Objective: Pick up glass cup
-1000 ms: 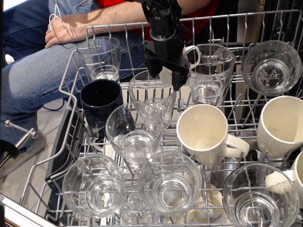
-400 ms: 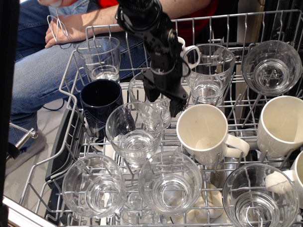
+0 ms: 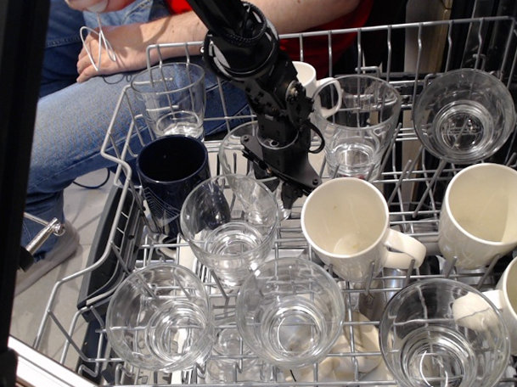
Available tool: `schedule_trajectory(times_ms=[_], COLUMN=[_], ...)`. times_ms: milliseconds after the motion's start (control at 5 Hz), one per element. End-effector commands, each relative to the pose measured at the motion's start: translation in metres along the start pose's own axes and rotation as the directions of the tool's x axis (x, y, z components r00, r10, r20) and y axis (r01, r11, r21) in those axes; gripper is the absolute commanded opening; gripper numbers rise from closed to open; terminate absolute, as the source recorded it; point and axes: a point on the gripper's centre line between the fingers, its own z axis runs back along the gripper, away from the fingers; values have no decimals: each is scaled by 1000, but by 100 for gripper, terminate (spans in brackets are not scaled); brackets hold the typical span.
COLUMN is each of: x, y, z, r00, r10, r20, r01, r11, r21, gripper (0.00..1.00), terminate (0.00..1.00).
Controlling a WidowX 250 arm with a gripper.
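Note:
The glass cup (image 3: pixel 241 172) is a tall clear tumbler standing upright in the middle of the wire dishwasher rack (image 3: pixel 119 146), behind another clear glass (image 3: pixel 230 235). My black gripper (image 3: pixel 278 191) has come down from above onto the cup's right side. Its fingers straddle the right part of the rim, one inside the cup and one outside, next to a white mug (image 3: pixel 349 226). The jaws look open and hold nothing. The fingertips are partly hidden by the glass.
A navy mug (image 3: pixel 169 175) stands left of the cup, a short tumbler (image 3: pixel 172 99) behind left, and a clear glass tumbler (image 3: pixel 358 126) behind right. Several more glasses and white mugs fill the rack. A seated person's arm (image 3: pixel 151 36) lies behind the rack.
My gripper has moved down and slightly left, from above the cup's rim to around its right wall. The arm now leans in from the upper left. The cup has not moved.

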Motion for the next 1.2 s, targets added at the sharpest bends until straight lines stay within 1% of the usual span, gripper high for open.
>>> schedule_trajectory(times_ms=[0, 200, 400, 600, 1000], x=[19, 29, 40, 51, 66], y=[5, 7, 12, 12, 20], z=[21, 37, 55, 77, 141], r00=[1000, 999, 996, 990, 985], r10=[22, 47, 88, 135, 165], r20=[5, -4, 2, 37, 41], r01=[-22, -47, -88, -137, -169], r11=[1000, 999, 996, 989, 981], r21=[-3, -16, -13, 48, 98], gripper=[0, 0, 0, 0, 0], terminate=[0, 0, 0, 0, 0])
